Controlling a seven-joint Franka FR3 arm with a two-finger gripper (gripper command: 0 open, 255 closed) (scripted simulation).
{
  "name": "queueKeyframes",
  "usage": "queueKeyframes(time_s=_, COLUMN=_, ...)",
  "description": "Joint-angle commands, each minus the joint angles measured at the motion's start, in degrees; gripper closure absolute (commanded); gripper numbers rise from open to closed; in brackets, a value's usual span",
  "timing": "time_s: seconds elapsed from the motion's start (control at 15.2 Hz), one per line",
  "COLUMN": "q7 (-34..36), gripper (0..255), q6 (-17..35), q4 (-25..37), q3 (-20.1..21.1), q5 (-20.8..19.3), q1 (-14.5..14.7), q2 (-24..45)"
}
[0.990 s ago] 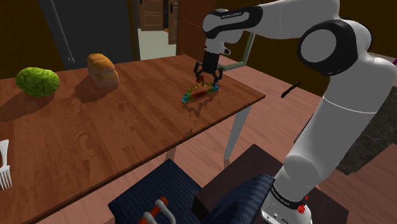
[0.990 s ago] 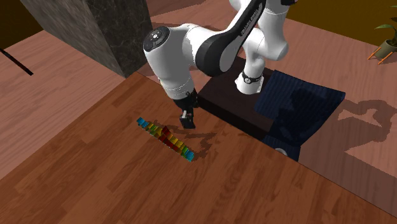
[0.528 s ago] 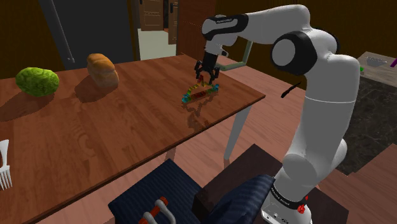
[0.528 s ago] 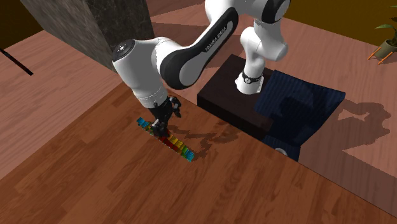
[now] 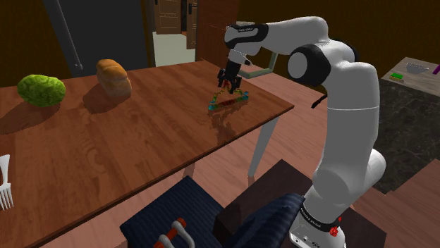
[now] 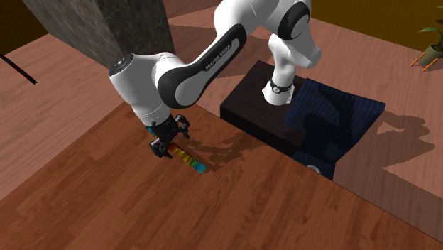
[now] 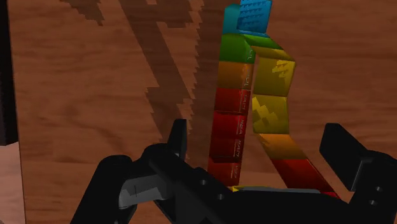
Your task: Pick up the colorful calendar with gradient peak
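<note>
Wooden table [image 5: 127, 148], gripper [image 5: 230, 87] low over the rainbow calendar [image 5: 227, 101].
Its fingers [image 7: 179, 137] stand apart astride the peak, not clamped; closing and lifting seem left.

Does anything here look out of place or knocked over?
A thin black stick-like thing seems to lie on the wooden floor past the table's corner, apart from everything else. On the brown wooden table, the rainbow-coloured tent calendar under the black gripper stands upright; nothing is spilled.
</note>
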Motion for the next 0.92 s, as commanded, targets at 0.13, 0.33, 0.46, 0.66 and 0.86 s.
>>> queueKeyframes(time_s=0.13, q7=-0.72, gripper=0, q6=2.98, q4=-3.22, q3=-0.04, q5=0.14, q1=0.05, q2=0.91)
queueKeyframes(time_s=0.33, q7=-0.88, gripper=255, q6=2.72, q4=-2.90, q3=-0.09, q5=0.12, q1=-0.14, q2=1.03)
queueKeyframes(time_s=0.46, q7=-0.94, gripper=255, q6=2.10, q4=-1.89, q3=-0.14, q5=0.11, q1=-0.38, q2=1.46)
queueKeyframes(time_s=0.66, q7=-1.08, gripper=255, q6=2.30, q4=-2.72, q3=-0.20, q5=0.06, q1=-0.37, q2=0.86)
queueKeyframes(time_s=0.86, q7=-1.20, gripper=255, q6=2.20, q4=-3.26, q3=-0.28, q5=0.03, q1=-0.44, q2=0.23)
